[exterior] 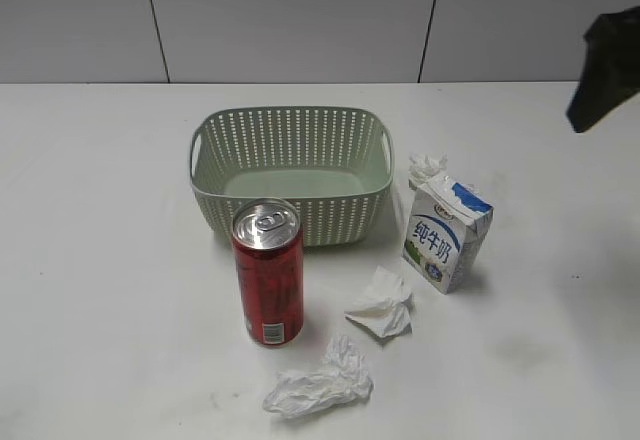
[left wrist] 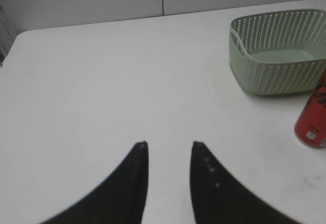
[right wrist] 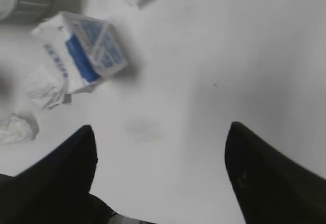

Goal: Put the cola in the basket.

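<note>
cola (left wrist: 314, 119) cut by left wrist edge | basket (right wrist: 35, 0) blurred, cropped

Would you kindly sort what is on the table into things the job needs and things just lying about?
Needed: cola; basket.
Lying about: milk carton; three crumpled tissues.

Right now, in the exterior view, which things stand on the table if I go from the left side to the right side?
Tall red metal cola can → crumpled white tissue → white-and-blue milk carton. The pale green perforated plastic basket spans behind the can, so I leave it out of the order.
</note>
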Available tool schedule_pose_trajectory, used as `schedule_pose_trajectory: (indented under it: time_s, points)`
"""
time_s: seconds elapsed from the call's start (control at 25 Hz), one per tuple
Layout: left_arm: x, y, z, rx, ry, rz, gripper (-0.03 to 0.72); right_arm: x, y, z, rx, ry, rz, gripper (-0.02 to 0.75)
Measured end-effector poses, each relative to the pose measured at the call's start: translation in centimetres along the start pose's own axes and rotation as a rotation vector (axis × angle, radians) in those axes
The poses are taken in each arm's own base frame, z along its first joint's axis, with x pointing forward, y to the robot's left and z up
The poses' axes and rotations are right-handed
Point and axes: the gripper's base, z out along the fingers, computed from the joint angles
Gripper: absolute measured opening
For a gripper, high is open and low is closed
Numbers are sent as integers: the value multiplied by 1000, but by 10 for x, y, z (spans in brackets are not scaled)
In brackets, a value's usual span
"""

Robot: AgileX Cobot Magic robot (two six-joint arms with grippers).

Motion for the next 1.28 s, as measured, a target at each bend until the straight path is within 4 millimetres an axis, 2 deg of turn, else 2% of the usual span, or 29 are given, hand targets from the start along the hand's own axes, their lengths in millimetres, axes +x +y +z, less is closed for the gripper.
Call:
schedule_pose_trajectory:
  time_s: [0.12,0.28,0.48,0.6,0.68,0.84,0.96,1.28]
  points:
    - [0,0,0,0,0,0,228,-9,40,5,-34,1,-99,590]
    - [0,0,0,0,0,0,228,-14,105,17,-86,19,-227,590]
    - [0,0,0,0,0,0,228,-2,187,38,-144,59,-394,590]
    - [0,0,0,0,0,0,228,7,225,50,-170,79,-473,592]
    - [0,0,0,0,0,0,228,13,242,58,-181,98,-503,601]
    - [0,0,0,0,0,0,228,20,257,83,-174,156,-523,625]
    - [0,0,0,0,0,0,228,21,258,102,-153,195,-519,627]
    - [0,0,0,0,0,0,228,22,258,132,-116,256,-515,629]
